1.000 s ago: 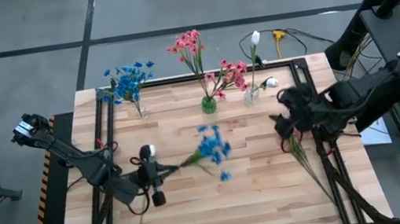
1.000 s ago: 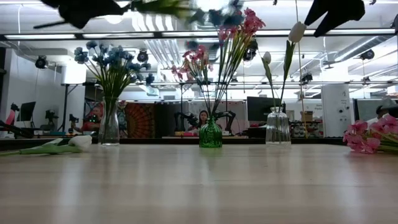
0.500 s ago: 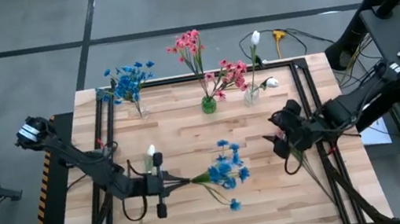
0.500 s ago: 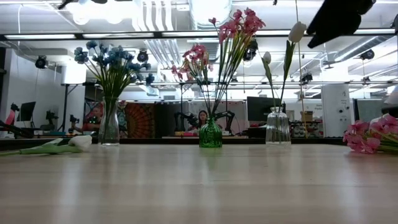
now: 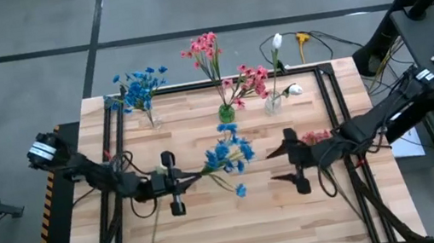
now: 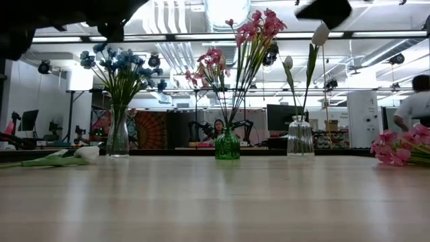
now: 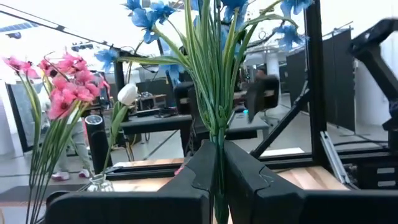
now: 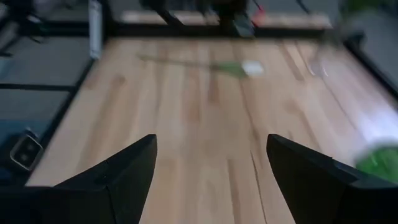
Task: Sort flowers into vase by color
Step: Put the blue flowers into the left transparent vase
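Seen from overhead, the left gripper [image 5: 176, 182] sat at about eight o'clock from the table's [image 5: 217, 234] centre, its fingers pressed together on the green stems of a blue flower bunch [image 5: 226, 154] held over the table's middle. The right gripper [image 5: 285, 163] hung at about four o'clock, fingers spread wide and empty. Along the twelve o'clock edge stood three vases: a clear vase with blue flowers [image 5: 140, 88] at eleven o'clock, a green vase [image 5: 226, 112] with pink flowers at twelve, and a clear vase with white buds [image 5: 273, 101] at one. A loose pink flower [image 5: 316, 137] lay just beyond the right gripper.
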Controlling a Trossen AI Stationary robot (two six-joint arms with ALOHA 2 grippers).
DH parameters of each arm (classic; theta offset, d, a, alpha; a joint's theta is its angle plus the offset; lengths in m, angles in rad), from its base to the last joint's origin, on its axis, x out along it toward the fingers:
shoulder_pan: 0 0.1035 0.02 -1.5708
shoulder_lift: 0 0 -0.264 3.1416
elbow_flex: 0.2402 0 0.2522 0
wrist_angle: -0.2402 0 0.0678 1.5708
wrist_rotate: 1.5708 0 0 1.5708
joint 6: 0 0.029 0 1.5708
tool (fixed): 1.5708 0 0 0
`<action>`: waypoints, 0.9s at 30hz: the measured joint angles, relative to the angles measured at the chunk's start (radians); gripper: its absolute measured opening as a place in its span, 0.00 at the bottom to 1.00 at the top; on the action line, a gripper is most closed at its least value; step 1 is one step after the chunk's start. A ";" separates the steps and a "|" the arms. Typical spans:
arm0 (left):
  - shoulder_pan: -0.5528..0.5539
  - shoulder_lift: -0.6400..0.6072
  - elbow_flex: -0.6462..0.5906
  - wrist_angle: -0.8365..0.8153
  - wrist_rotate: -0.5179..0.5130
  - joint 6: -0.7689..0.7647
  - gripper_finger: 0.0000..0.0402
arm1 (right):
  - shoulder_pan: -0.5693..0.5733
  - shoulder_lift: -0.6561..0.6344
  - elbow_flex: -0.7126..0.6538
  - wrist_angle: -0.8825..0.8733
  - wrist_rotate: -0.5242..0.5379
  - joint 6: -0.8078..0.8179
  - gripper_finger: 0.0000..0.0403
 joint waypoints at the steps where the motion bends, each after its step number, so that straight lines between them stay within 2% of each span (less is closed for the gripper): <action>1: 0.000 0.019 -0.002 0.022 0.000 0.008 0.01 | 0.000 0.018 -0.001 0.050 -0.014 -0.036 0.73; 6: 0.003 0.122 -0.001 0.162 0.000 0.052 0.01 | -0.014 0.137 -0.002 0.258 0.010 -0.196 0.71; 12: 0.007 0.178 0.028 0.168 -0.007 0.075 0.01 | -0.058 0.306 -0.002 0.594 0.021 -0.353 0.71; 22: 0.012 0.185 0.050 0.168 -0.011 0.093 0.01 | -0.115 0.495 -0.002 0.865 0.010 -0.391 0.71; 27: 0.016 0.185 0.050 0.168 -0.033 0.093 0.01 | -0.115 0.564 -0.002 1.034 -0.040 -0.425 0.71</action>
